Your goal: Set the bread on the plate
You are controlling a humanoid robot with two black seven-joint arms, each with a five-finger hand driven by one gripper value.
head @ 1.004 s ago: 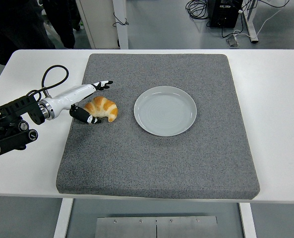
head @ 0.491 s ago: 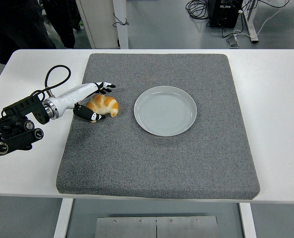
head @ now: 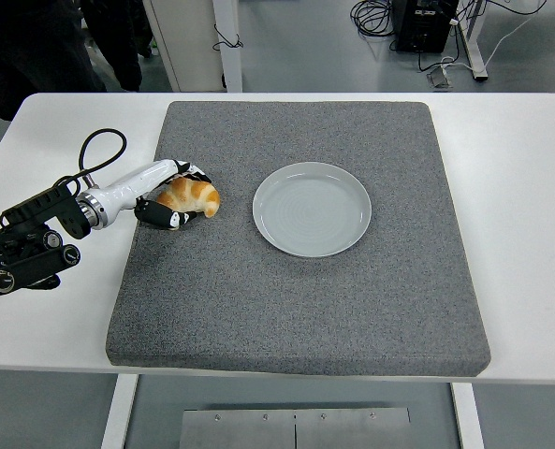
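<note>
Closing since earlier, left hand (head: 169,195) fingers (head: 165,221) now apparently grip the bread (head: 192,196).

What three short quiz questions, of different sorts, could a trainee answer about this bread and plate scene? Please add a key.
1. True or false: the croissant already lies on the plate.
2. Which hand is closed around the croissant? A) the left hand B) the right hand C) a person's hand
3. Fill in: the plate sits on the grey ____, to the right of the croissant.

Key:
1. False. The croissant is on the mat, left of the plate, apart from it.
2. A. The fingers curl over and under the croissant; no right hand is in view.
3. mat
</note>
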